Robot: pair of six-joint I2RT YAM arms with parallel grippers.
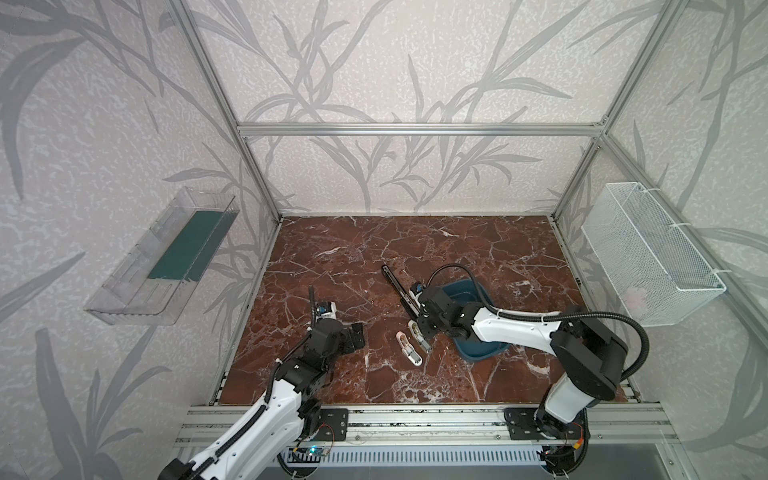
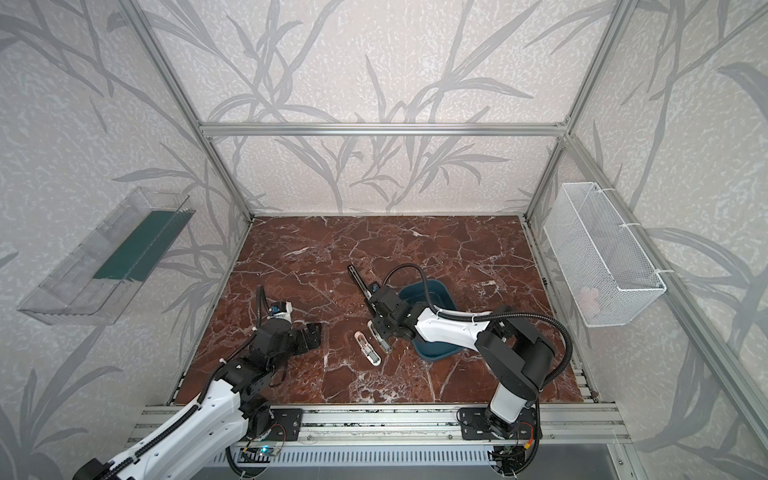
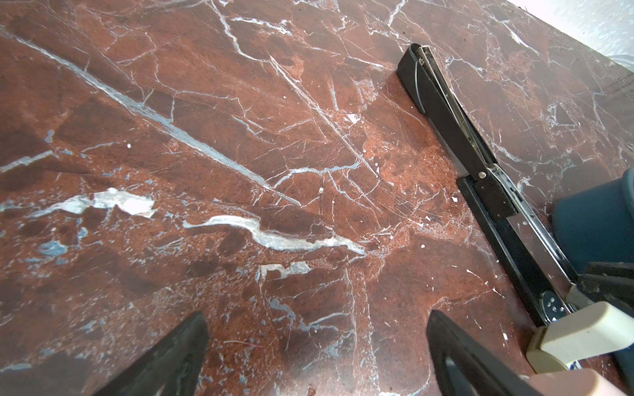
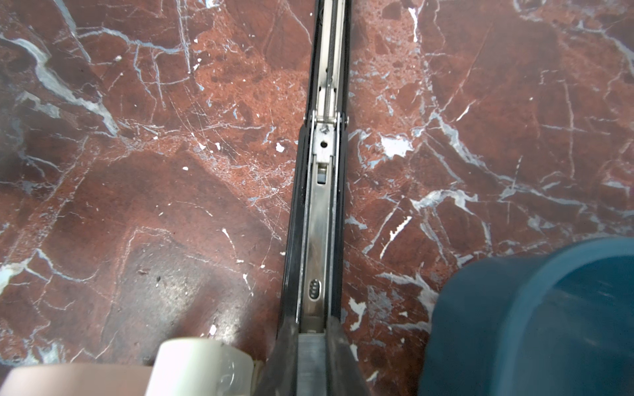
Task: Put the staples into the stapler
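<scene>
Staples cannot be made out in both top views, as they are hidden under the right gripper (image 1: 419,321). This gripper is lowered over the near end of the black stapler (image 1: 392,282), which is laid open flat on the red marble table (image 1: 332,249). A blue tub (image 1: 469,291) is set just beside the stapler, under the right arm. A cream object (image 1: 410,351) is placed near the stapler's near end. The left gripper (image 1: 358,334) is held well apart from the stapler, with its fingers spread wide.

In the left wrist view, the spread fingers (image 3: 463,360) are seen above bare table. The stapler (image 3: 435,99) is shown to one side, with the tub (image 3: 597,223) and the cream object (image 3: 583,336) close by.

In the right wrist view, the staples (image 4: 310,363) are seen as one grey ribbed strip pinched between the right gripper's closed fingers (image 4: 288,346). The strip is held in line with the stapler's metal channel (image 4: 320,223), at its near end. Whether strip and channel touch cannot be told.
</scene>
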